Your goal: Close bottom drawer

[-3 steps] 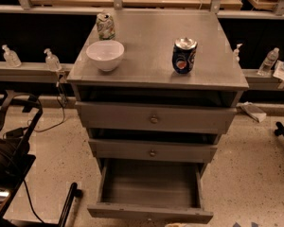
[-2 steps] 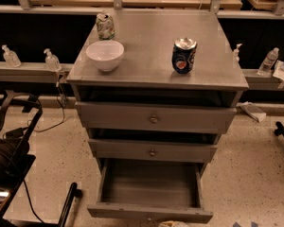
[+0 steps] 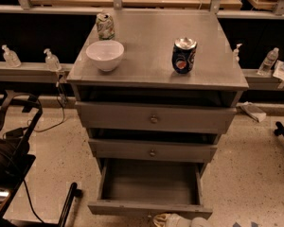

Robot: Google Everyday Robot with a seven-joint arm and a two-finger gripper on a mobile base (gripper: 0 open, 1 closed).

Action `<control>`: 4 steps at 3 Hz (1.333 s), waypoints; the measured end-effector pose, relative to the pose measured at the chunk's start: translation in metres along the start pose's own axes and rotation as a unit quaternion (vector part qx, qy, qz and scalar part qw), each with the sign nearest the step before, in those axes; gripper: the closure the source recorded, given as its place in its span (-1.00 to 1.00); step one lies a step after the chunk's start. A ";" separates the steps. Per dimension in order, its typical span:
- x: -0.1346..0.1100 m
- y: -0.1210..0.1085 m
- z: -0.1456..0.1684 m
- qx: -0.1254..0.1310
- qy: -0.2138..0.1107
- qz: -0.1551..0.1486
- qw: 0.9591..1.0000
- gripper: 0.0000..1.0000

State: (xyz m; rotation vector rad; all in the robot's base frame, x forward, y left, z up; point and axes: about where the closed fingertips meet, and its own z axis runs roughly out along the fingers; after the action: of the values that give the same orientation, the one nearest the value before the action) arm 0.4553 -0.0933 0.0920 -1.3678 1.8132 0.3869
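The grey cabinet (image 3: 156,74) has three drawers. The bottom drawer (image 3: 149,207) is pulled far out and its inside is empty. The middle drawer (image 3: 152,151) and the top drawer (image 3: 154,118) each stand a little way out and show a round knob. My gripper (image 3: 177,220) is a pale shape at the bottom edge of the camera view, just in front of the bottom drawer's front and right of its middle. Most of it is cut off by the frame.
On the cabinet top stand a white bowl (image 3: 105,55), a green can (image 3: 104,25) and a blue soda can (image 3: 183,55). A black wheeled frame with cables (image 3: 12,150) stands on the floor at the left. Small bottles (image 3: 51,59) line the ledge behind.
The pale gripper has come further into view at the bottom edge, in front of the drawer. The drawer has moved in slightly but is still open.
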 end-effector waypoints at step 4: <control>-0.011 -0.037 -0.018 0.030 0.015 -0.020 0.999 1.00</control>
State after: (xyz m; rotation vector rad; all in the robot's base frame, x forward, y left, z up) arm 0.4821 -0.1115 0.1196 -1.3727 1.8058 0.2907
